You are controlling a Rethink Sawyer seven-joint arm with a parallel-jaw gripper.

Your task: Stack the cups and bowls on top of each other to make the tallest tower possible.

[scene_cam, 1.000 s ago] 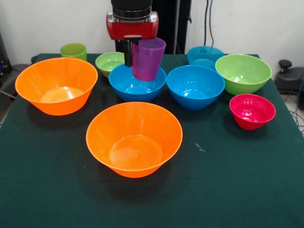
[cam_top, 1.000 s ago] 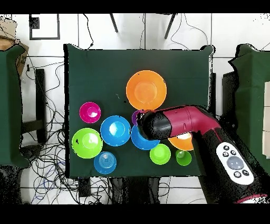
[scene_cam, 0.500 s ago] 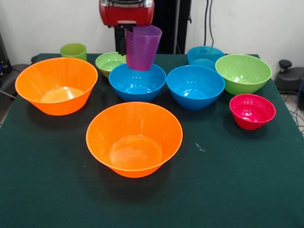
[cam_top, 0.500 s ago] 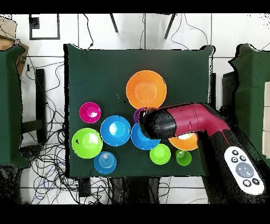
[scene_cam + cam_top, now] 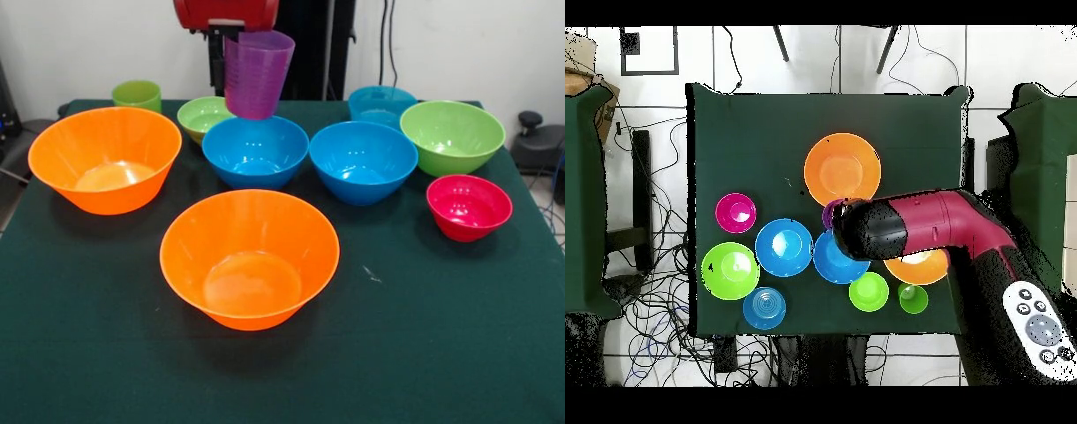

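My gripper (image 5: 228, 64) is shut on the wall of the purple-magenta cup (image 5: 257, 75) and holds it in the air above the left blue bowl (image 5: 256, 150). From overhead only the cup's rim (image 5: 830, 213) peeks out beside the arm's head. Every bowl stands alone on the cloth: a near orange bowl (image 5: 250, 258), a left orange bowl (image 5: 104, 157), a second blue bowl (image 5: 363, 161), a teal bowl (image 5: 381, 104), a large lime bowl (image 5: 452, 134), a small lime bowl (image 5: 203, 115) and a red-pink bowl (image 5: 469, 206). The light green cup (image 5: 137, 93) sits at the far left corner.
The dark green table (image 5: 424, 336) has open cloth along its near side in the front view. From overhead the red arm (image 5: 935, 225) covers part of one orange bowl (image 5: 917, 270). Cables lie on the floor around the table.
The gripper has lifted the purple-magenta cup higher and carried it slightly left in the front view. The bowls have not moved.
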